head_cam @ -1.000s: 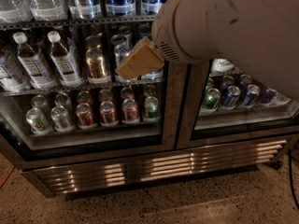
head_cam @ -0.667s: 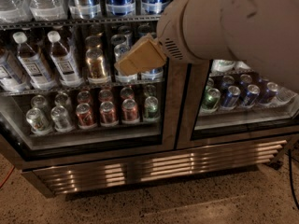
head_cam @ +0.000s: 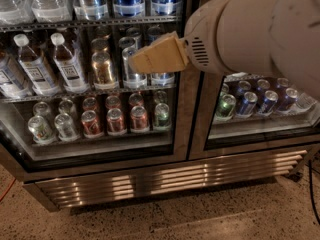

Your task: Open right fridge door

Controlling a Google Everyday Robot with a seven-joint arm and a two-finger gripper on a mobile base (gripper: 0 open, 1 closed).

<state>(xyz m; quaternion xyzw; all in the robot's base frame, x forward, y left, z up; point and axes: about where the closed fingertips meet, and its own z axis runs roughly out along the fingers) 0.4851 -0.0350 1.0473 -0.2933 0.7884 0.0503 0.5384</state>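
Left door [head_cam: 100, 161]: glass-paned. We see white-capped bottles and red-orange cans behind it. It is not the target.

Gripper [head_cam: 136, 64]: a tan wedge at the end of the arm [head_cam: 250, 29]. It sits in front of the left door's upper right area, over the middle shelf, with its tip pointing left.

Gripper state: we cannot tell whether it is open or closed. It holds nothing that we can see.

Centre posts: the two door frames meet just right of the gripper's base. This seam runs vertically.

Right fridge door [head_cam: 255, 134]: shut, with its frame flush with the left door's. It lies to the right of the gripper, behind and below the arm. Tilted silver, green and blue cans [head_cam: 247, 103] show through the glass.

Key relation: the gripper tip points away from the target. We judge that the tip must travel right, past the seam, before any pull.

Long axis of target edge: vertical, along the seam.

Handle: none visible. The arm covers the door's upper part.

Arm choice: single arm, no alternative.

Progress: we judge that opening has not started.
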